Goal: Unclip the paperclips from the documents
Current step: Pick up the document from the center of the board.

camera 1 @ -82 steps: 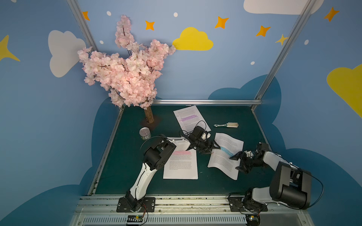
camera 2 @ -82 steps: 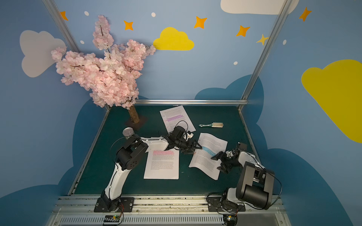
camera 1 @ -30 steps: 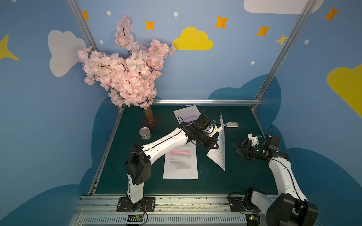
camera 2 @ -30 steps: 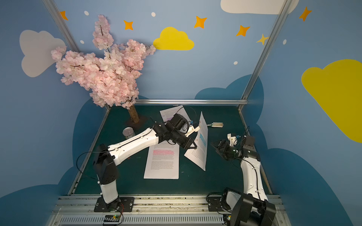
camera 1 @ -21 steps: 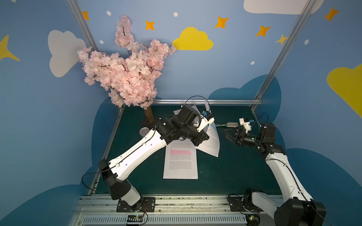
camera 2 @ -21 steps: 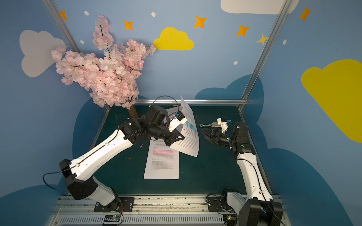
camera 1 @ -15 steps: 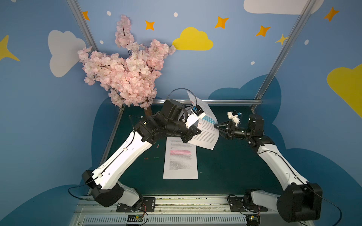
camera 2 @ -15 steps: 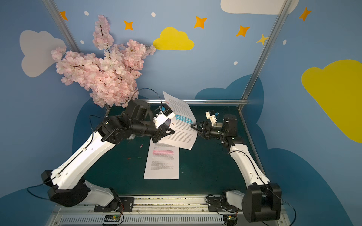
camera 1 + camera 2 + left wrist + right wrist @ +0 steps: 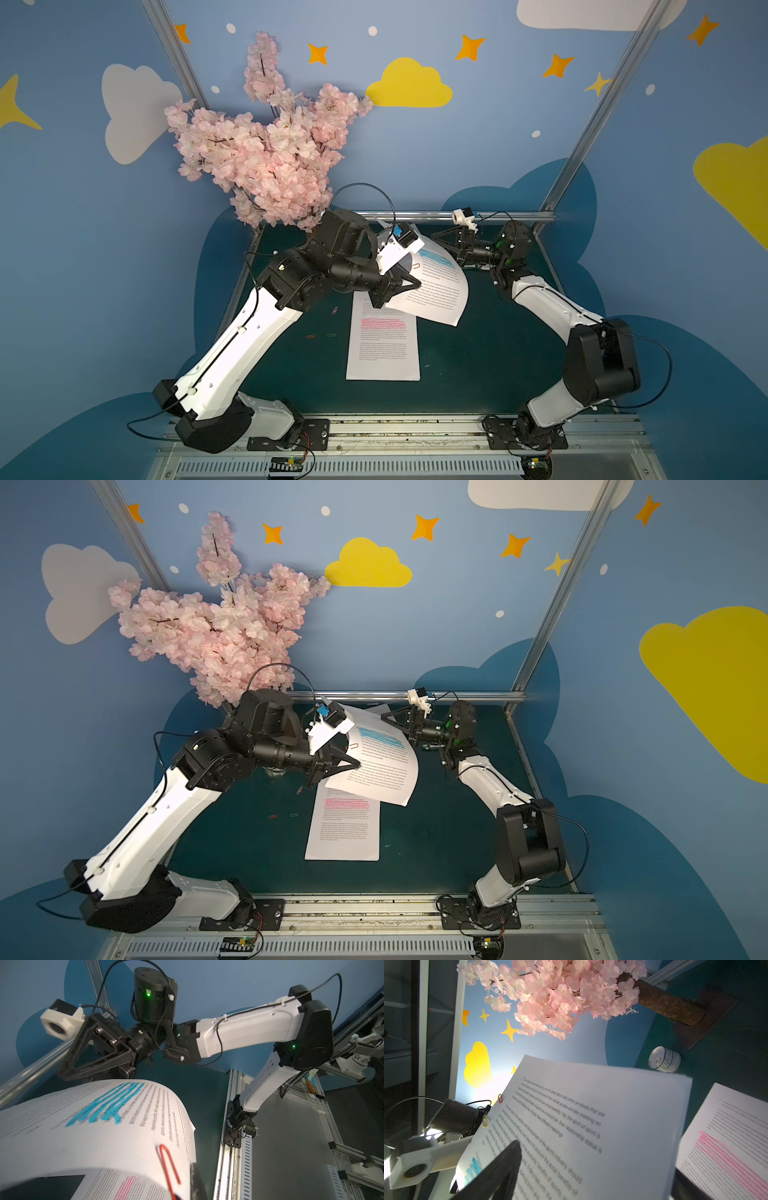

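**Blue-Banded Page Held Aloft for Clip Removal**

In both top views, the left end effector point(image 9: 415, 285) is clamped on the 9 o'clock edge of the white printed page with a blue highlighter band point(image 9: 440, 291). It holds the sheet up off the dark green desk point(image 9: 478, 365), toward 12 o'clock, probably so the clipped edge can be reached in the air. The right end effector point(image 9: 448, 249), jaws spread wide and holding nothing, faces the sheet from 3 o'clock. The white page with a pink band point(image 9: 382, 349) lies flat at centre, with three loose coloured paperclips point(image 9: 331, 335) at its 9 o'clock.

The left wrist view shows a red wire paperclip point(image 9: 169, 1164) seated on the curling sheet's edge beside the grip, the likely next target.

The right wrist view shows the red clip and a yellow paperclip point(image 9: 485, 1121) on one edge. A dark finger point(image 9: 508, 1159) sits before the sheet, clear of both.
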### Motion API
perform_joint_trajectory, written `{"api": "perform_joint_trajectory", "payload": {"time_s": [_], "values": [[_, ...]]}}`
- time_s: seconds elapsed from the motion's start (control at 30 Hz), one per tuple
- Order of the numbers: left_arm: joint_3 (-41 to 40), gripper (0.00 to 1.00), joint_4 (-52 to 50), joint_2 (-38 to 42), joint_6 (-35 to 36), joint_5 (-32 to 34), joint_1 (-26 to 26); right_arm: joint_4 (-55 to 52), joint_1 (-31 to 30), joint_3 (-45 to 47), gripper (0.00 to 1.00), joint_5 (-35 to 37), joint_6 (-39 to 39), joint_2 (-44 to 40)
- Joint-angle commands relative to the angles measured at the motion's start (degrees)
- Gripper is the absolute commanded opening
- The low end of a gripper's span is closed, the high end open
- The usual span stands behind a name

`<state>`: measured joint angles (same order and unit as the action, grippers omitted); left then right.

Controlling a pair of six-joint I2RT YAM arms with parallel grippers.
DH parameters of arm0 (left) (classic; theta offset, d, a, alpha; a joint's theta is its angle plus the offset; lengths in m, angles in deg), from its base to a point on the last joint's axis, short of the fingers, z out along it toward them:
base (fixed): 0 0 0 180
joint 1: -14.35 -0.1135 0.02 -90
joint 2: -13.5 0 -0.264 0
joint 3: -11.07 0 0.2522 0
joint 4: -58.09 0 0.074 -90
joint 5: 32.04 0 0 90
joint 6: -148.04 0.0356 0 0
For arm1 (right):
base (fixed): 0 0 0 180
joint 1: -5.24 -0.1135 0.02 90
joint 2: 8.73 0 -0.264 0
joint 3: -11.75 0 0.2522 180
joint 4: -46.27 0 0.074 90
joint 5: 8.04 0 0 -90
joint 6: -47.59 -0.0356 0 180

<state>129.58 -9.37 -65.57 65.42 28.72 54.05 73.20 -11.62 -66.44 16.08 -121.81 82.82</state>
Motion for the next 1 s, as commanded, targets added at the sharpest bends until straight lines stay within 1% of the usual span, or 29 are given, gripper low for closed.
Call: {"api": "perform_joint_trajectory", "payload": {"time_s": [0.0, 0.07, 0.13, 0.2, 0.23, 0.27, 0.3, 0.4, 0.5, 0.67, 0.73, 0.87, 0.97], "values": [[2.8, 0.04, -2.3, 0.8, 1.9, -1.1, -1.0, 6.0, -0.3, 0.4, 0.88, -2.4, -8.2, 0.6], [3.1, 0.04, -3.7, 0.9, 2.9, -0.6, -1.4, -1.6, -1.0, -0.1, 0.88, -3.9, -6.2, -0.3], [2.8, 0.04, -4.7, 1.2, 4.0, -0.1, -1.6, -16.3, -1.8, -1.6, 0.88, -4.7, -0.1, -1.9], [2.6, 0.04, -5.0, 1.6, 4.5, 0.2, -1.6, -28.2, -2.3, -3.0, 0.88, -5.3, 5.5, -3.3], [2.6, 0.04, -5.0, 1.6, 4.6, 0.1, -1.7, -29.8, -2.3, -2.9, 0.88, -5.5, 6.1, -3.7], [2.7, 0.04, -5.0, 1.5, 4.6, -0.3, -1.7, -28.5, -2.3, -1.9, 0.88, -5.4, 4.0, -4.2], [2.9, 0.04, -5.0, 1.4, 4.7, -0.8, -1.7, -24.9, -2.2, -0.3, 0.88, -5.1, 0.0, -4.6], [3.3, 0.04, -5.1, 1.1, 4.7, -1.9, -1.8, -10.3, -2.4, 3.9, 0.88, -4.3, -13.4, -4.8], [3.2, 0.04, -5.1, 0.9, 5.1, -2.3, -1.9, -3.5, -2.4, 5.5, 0.88, -3.5, -20.6, -5.4], [1.8, 0.04, -4.9, 1.0, 5.5, -2.6, -2.2, 2.1, -2.4, 6.3, 0.88, -2.2, -28.4, -7.2], [1.3, 0.04, -4.7, 1.2, 5.8, -2.7, -2.6, 2.4, -2.3, 6.7, 0.88, -1.3, -30.5, -8.2], [-1.7, 0.04, -3.0, 2.5, 4.6, -3.9, -2.9, 3.3, -2.3, 7.5, 0.87, 0.0, -32.8, -10.2], [-5.3, 0.04, -1.1, 4.5, 3.4, -4.1, -3.1, 3.8, -2.3, 6.5, 0.83, 0.3, -33.5, -11.5]]}}
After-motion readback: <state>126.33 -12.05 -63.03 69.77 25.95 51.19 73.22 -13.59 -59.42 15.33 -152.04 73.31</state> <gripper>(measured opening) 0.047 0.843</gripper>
